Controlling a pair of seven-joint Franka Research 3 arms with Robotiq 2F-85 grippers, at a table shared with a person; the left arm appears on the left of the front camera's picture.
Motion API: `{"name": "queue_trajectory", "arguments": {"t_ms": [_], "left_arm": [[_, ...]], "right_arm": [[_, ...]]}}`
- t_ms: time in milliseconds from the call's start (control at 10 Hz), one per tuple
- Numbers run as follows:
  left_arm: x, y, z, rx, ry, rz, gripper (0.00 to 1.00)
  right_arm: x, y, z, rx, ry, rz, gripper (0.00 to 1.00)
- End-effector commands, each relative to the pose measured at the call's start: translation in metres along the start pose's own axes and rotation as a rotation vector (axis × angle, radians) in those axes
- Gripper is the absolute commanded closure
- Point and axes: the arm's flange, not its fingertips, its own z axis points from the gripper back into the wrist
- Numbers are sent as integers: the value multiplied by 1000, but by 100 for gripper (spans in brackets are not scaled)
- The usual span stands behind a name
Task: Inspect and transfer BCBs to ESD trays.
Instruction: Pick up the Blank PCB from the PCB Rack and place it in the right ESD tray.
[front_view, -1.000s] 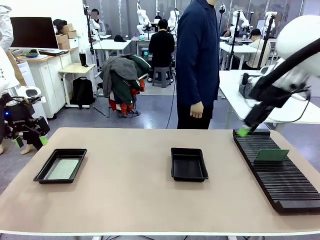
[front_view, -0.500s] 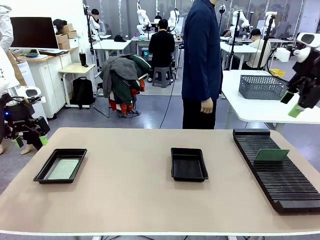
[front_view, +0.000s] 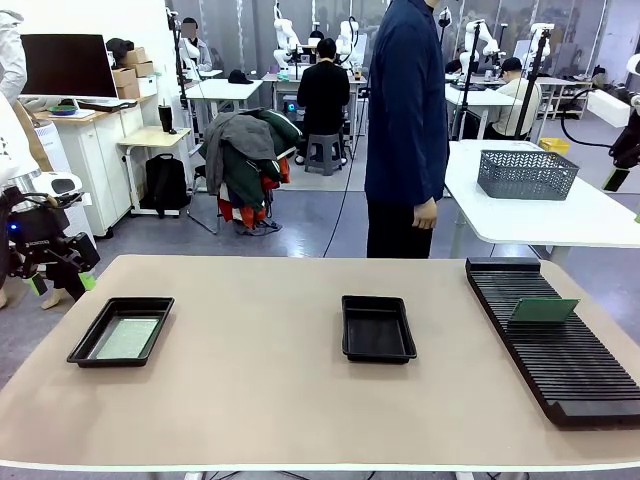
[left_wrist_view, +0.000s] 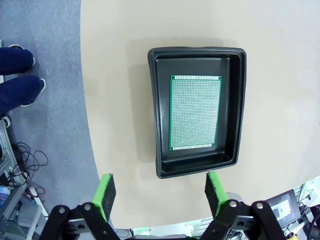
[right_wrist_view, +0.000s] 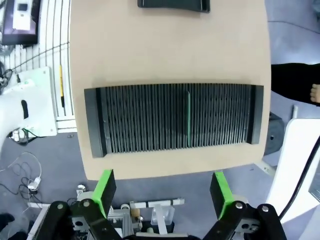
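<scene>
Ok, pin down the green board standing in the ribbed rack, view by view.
Front view: the board stands in the rack, at right.
Right wrist view: edge-on, a thin green line just right of the rack's middle.
Left wrist view: a second board, lying flat in a tray, centre.
Shared landmark: the beige table.

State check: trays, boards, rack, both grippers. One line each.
left ESD tray: holds one board
BCB in left tray: lying flat
middle ESD tray: empty
slotted rack: one board loaded
BCB in rack: on edge in a slot
left gripper: jaws open, holding nothing
right gripper: jaws open, holding nothing
</scene>
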Motion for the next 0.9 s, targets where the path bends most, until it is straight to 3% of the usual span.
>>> {"name": "queue_trajectory", "arguments": {"t_ms": [0, 600, 800], "left_arm": [[0, 0, -1, 3, -4, 1, 5], [0, 0, -1, 3, -4, 1, 5], [0, 0, -1, 3, -4, 1, 5]], "right_arm": [[-6, -3, 1, -20, 42, 17, 0], [-2, -1, 3, -10, 15, -3, 0], [-14, -13, -29, -22, -23, 27, 0]]}}
